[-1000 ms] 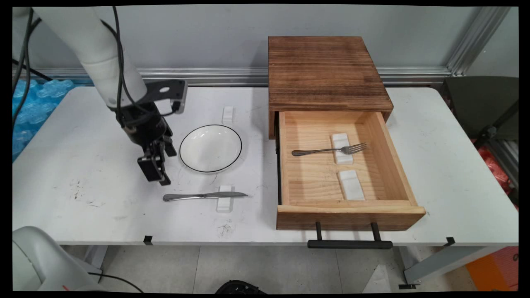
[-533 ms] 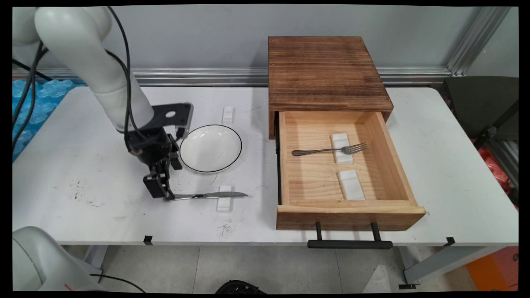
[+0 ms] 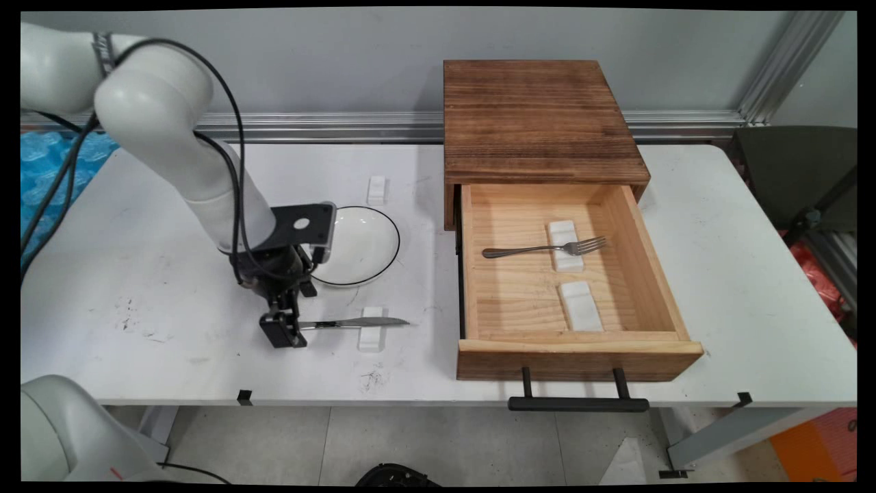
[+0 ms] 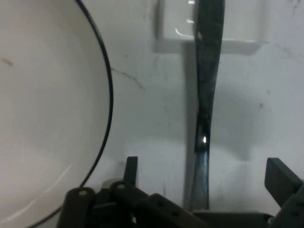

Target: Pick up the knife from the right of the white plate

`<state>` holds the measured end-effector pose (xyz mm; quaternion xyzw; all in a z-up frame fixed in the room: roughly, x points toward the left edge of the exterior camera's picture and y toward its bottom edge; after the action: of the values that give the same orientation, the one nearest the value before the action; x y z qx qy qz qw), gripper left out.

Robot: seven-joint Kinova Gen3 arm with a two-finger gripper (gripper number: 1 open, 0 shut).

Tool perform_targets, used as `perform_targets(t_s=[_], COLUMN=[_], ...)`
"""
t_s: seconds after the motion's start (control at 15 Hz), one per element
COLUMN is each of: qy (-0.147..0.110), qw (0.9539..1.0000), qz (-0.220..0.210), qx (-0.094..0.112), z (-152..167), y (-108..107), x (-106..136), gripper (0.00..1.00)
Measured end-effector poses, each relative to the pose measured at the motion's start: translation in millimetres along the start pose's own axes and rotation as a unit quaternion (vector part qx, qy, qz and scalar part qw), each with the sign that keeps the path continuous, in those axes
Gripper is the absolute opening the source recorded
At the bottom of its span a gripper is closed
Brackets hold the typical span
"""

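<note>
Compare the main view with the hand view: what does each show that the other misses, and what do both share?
Only the main view shows the open drawer, the fork inside it, and the far rest. Only the hand view gives a close look at the gripper straddling the knife's handle with its jaws apart. Both show the knife, its white rest and the plate.

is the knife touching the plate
Apart. In the hand view a strip of bare table separates the knife from the plate rim; the main view shows the same gap between knife and plate.
</note>
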<state>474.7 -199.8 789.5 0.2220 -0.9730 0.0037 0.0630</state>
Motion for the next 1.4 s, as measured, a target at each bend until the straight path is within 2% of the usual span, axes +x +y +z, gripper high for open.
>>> perform_targets(t_s=[0.4, 0.93, 1.0, 1.4], qy=[0.002, 0.002, 0.002, 0.003], qw=[0.9999, 0.9998, 0.9997, 0.9997], qz=[0.003, 0.003, 0.003, -0.001], qx=[0.014, 0.022, 0.022, 0.024], z=[15.1, 14.2, 13.6, 10.7], y=[6.5, 12.3, 12.8, 14.2], x=[6.2, 10.2, 10.6, 11.3], gripper=[1.00, 1.00, 0.00, 0.00])
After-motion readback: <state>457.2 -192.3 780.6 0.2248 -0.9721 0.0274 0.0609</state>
